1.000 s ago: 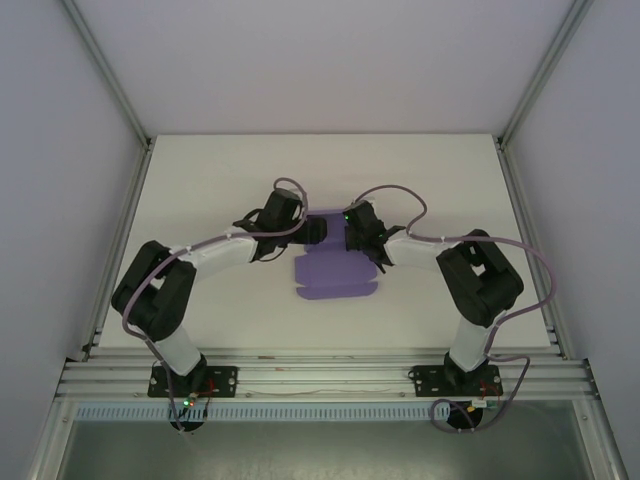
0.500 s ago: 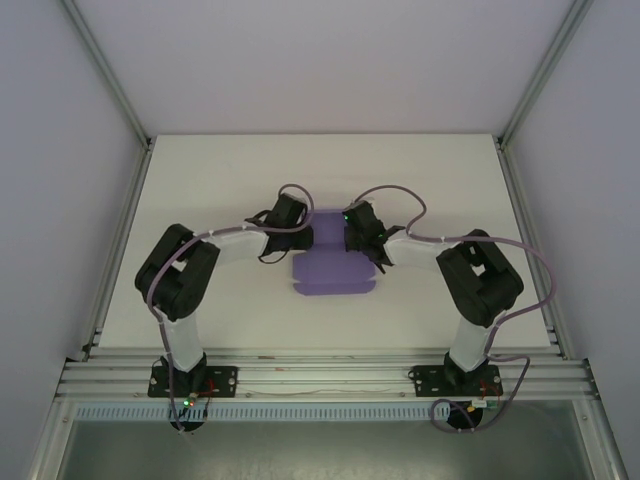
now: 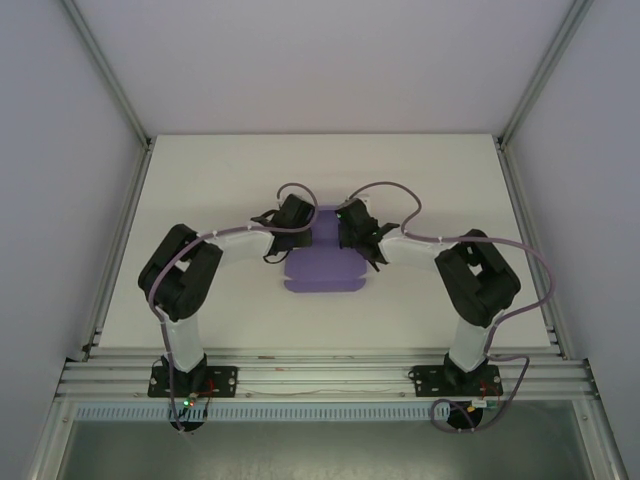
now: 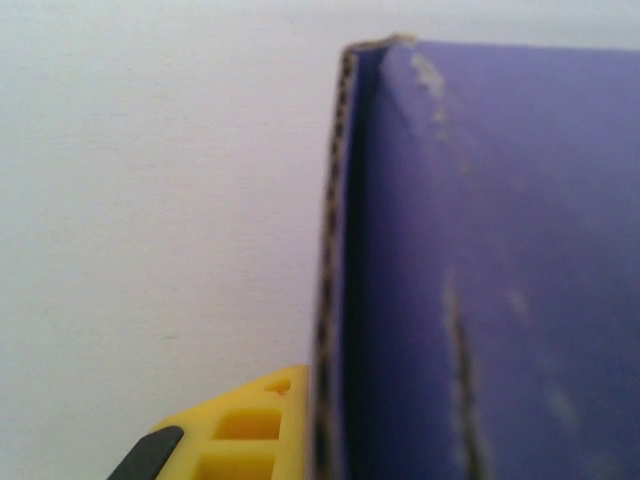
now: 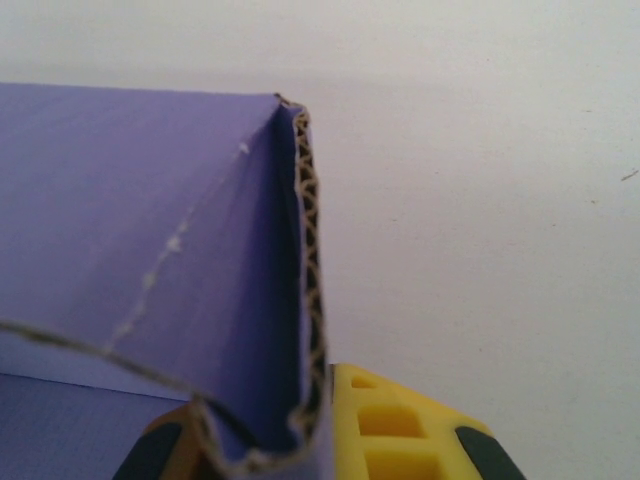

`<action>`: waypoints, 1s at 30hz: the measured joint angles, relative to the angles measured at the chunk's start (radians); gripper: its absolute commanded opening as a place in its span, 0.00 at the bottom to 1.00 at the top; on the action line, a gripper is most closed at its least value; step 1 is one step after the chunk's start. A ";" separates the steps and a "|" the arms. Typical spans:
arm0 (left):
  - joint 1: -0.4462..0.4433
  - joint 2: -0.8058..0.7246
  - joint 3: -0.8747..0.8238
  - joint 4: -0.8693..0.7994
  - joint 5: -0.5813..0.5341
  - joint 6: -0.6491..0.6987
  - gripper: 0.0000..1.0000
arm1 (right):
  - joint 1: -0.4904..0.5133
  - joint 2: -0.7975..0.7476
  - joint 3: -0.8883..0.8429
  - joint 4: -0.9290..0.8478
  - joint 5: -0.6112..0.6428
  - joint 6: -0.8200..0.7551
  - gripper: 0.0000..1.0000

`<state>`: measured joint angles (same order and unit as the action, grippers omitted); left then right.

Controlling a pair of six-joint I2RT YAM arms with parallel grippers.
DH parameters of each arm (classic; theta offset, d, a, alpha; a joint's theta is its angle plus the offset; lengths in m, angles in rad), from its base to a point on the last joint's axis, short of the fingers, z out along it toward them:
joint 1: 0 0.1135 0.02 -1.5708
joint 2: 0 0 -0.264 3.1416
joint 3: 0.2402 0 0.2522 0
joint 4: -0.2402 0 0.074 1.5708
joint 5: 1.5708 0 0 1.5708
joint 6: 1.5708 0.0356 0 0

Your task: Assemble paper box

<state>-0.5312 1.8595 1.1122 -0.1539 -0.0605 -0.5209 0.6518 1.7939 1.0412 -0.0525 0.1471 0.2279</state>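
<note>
White table point(image 3: 200, 190) inside a pale-walled, aluminium-framed enclosure. From overhead I see the paper box point(image 3: 322, 272) lying about mid-table, a purple die-cut card, mostly flat, with its far edge raised between the two tools. Left gripper point(image 3: 308, 232) sits at the card's 11 o'clock and right gripper point(image 3: 338, 230) at its 1 o'clock, the two close together and facing each other across the raised flap. On my left wrist camera a purple wall stands upright, corrugated edge toward the lens, with a yellow finger point(image 4: 250, 430) at 7 o'clock pressed against it; the jaws are clamped on the card. On my right wrist camera the card folds into a corner, and a yellow finger point(image 5: 400, 430) at 5 o'clock touches its edge; the jaws are pinched together on the fold.
</note>
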 measured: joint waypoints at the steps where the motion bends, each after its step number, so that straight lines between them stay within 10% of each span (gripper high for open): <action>1: -0.003 0.000 0.012 -0.022 -0.011 -0.013 0.00 | 0.002 0.001 0.002 0.002 0.002 0.005 0.00; 16: 0.023 0.019 0.016 -0.002 0.071 -0.025 0.41 | -0.005 0.020 0.000 0.004 0.037 0.021 0.00; 30: 0.041 -0.019 0.000 0.017 0.129 0.069 0.58 | -0.020 0.023 0.000 0.003 0.053 0.005 0.00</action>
<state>-0.4900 1.8408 1.1118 -0.1371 0.0681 -0.4522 0.6319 1.8172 1.0416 -0.0498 0.2001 0.2333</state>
